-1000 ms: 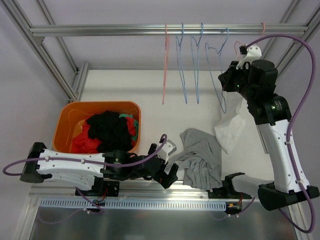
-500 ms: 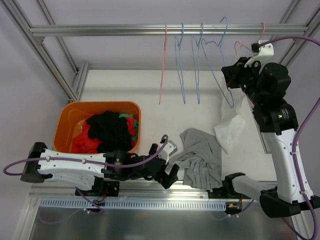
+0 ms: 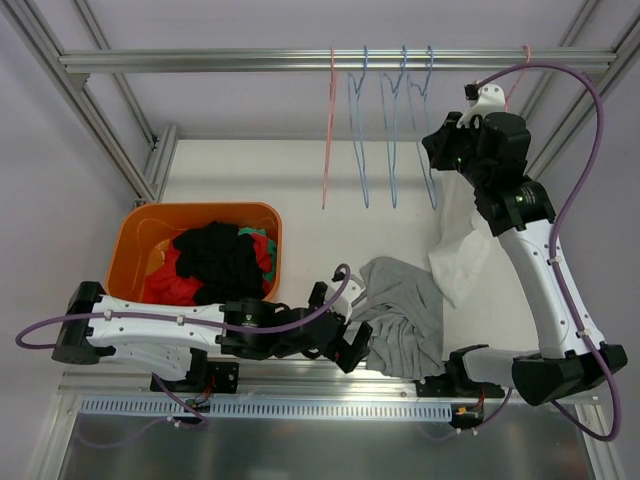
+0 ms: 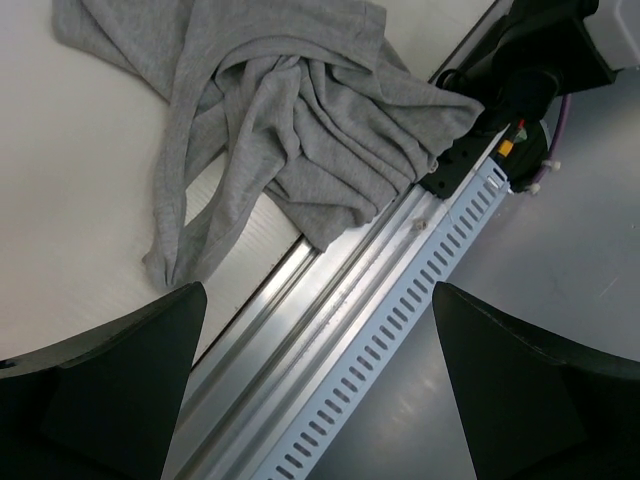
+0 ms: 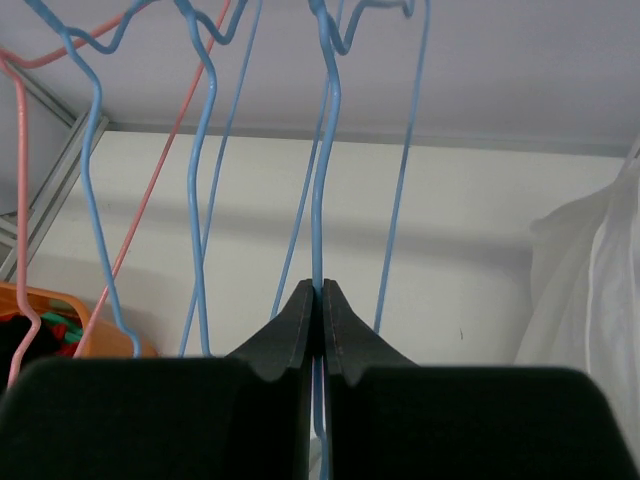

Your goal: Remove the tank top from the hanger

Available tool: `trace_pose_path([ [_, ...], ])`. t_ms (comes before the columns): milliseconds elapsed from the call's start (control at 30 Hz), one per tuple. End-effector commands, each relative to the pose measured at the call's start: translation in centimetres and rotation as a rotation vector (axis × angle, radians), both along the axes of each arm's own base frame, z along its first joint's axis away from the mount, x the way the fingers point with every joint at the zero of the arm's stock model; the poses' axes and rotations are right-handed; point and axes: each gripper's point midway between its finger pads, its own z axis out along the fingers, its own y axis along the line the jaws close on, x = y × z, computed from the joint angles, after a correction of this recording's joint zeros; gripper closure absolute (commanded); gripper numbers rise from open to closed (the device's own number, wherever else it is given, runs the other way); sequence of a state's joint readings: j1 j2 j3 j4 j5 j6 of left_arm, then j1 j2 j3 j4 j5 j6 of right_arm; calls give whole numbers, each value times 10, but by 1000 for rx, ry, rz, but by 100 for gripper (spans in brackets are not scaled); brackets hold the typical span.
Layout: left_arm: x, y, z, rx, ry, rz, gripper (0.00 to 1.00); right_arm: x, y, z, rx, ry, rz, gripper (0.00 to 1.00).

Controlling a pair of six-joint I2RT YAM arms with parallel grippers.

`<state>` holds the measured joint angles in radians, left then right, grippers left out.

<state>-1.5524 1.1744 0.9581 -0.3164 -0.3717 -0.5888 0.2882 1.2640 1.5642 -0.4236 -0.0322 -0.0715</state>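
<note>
Right tool (image 5: pixel 320 292), pinched shut on the bare blue hanger (image 5: pixel 323 220), now holds it further left at the rail (image 3: pixel 250 60). The tank top (image 3: pixel 400 310) lies freed, and the left tool (image 3: pixel 350 325) gapes empty.

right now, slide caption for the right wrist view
Right gripper, jaws shut on a blue wire hanger, white garment alongside.

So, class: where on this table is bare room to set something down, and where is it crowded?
Bare: the table strip between orange bin and white cloth, beneath the hangers. Crowded: the near edge, with grey tank top and left gripper.
</note>
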Motion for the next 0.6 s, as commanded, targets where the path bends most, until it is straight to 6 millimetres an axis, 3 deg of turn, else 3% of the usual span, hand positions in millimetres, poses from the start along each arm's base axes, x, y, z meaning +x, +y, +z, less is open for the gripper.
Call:
trace_pose_path([
  [0,10,-26,24,-55,-61,38,1,-12,-12,17,45,-67,-64,100],
  [67,11,-39,31,-68,-68,41,1,-15,-12,14,42,-62,-65,96],
  [100,12,-47,22,-40,-76,35,1,-21,-15,19,47,-76,-67,84],
  [133,11,-58,29,-58,-77,29,1,-25,-17,17,46,-73,-68,44],
  [167,12,-64,26,-48,-83,25,1,-30,-20,19,48,-78,-76,23],
  [200,13,-74,9,-3,-92,18,1,-46,-26,32,57,-115,-83,8],
  [233,13,-84,10,-4,-92,13,1,-57,-33,30,45,-105,-96,1],
  [267,16,-90,4,12,-85,13,1,-67,-41,30,38,-108,-119,0],
  [300,17,-97,-18,64,-81,6,1,-79,-47,32,33,-119,-132,1],
  [333,20,-106,-19,64,-74,4,1,-105,-58,44,39,-169,-146,0],
  [367,19,-112,-26,75,-54,-13,2,-118,-68,34,14,-148,-174,1],
  [400,27,-117,-48,124,-45,-6,1,-132,-74,35,7,-164,-182,1],
  [433,31,-124,-50,125,-41,-3,1,-160,-83,37,5,-189,-181,1],
  [500,46,-131,-69,166,-37,17,1,-188,-84,36,-1,-208,-139,0],
  [533,51,-133,-75,178,-36,26,1,-214,-87,35,5,-234,-110,1],
  [567,56,-135,-81,190,-35,32,1,-229,-79,33,21,-244,-48,0],
])
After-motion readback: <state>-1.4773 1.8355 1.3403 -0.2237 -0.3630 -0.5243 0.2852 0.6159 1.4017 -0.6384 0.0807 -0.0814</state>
